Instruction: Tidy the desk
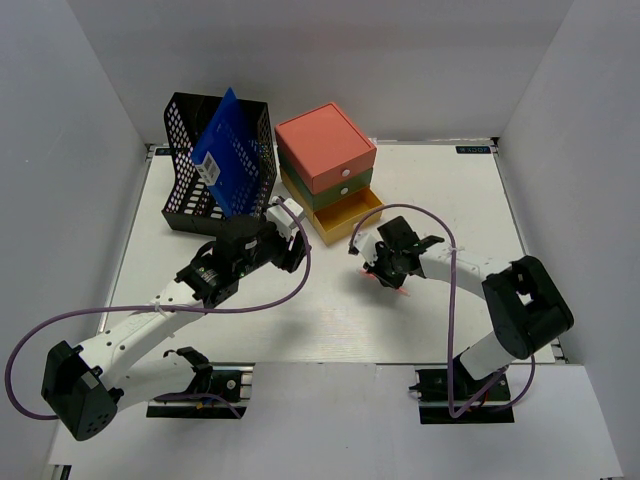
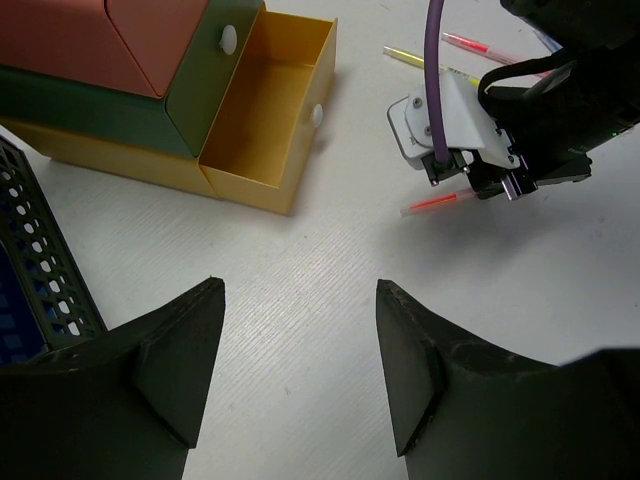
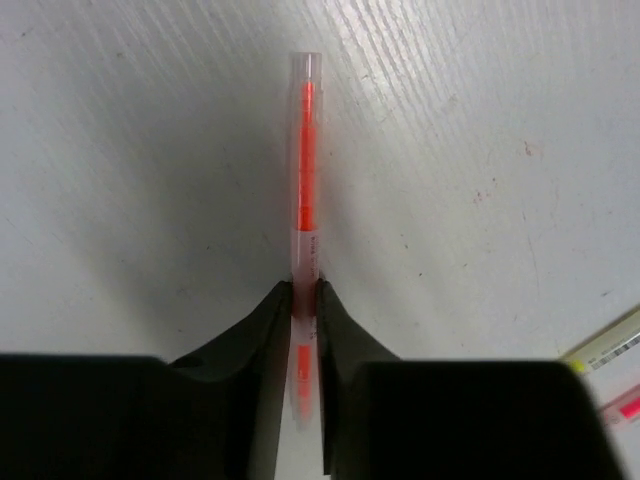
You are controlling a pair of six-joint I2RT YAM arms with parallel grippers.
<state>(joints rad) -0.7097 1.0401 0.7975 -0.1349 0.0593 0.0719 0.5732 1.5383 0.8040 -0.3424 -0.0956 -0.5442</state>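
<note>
This looks like a robotics lab test cell, set up as a mock office desk. Plain white panels (image 1: 70, 200) box in a white worktop (image 1: 400, 330) on three sides. Two white-and-black robot arms, the left arm (image 1: 150, 325) and the right arm (image 1: 470, 265), are bolted at its near edge and trail purple cables (image 1: 452, 330). The props are office goods: a black mesh file rack (image 1: 180, 200), a small coloured drawer box (image 1: 325, 148) and thin pens (image 2: 435, 203).

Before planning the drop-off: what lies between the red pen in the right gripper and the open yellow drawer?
Nothing: the left wrist view shows only bare desk between the pen and the drawer.
</note>
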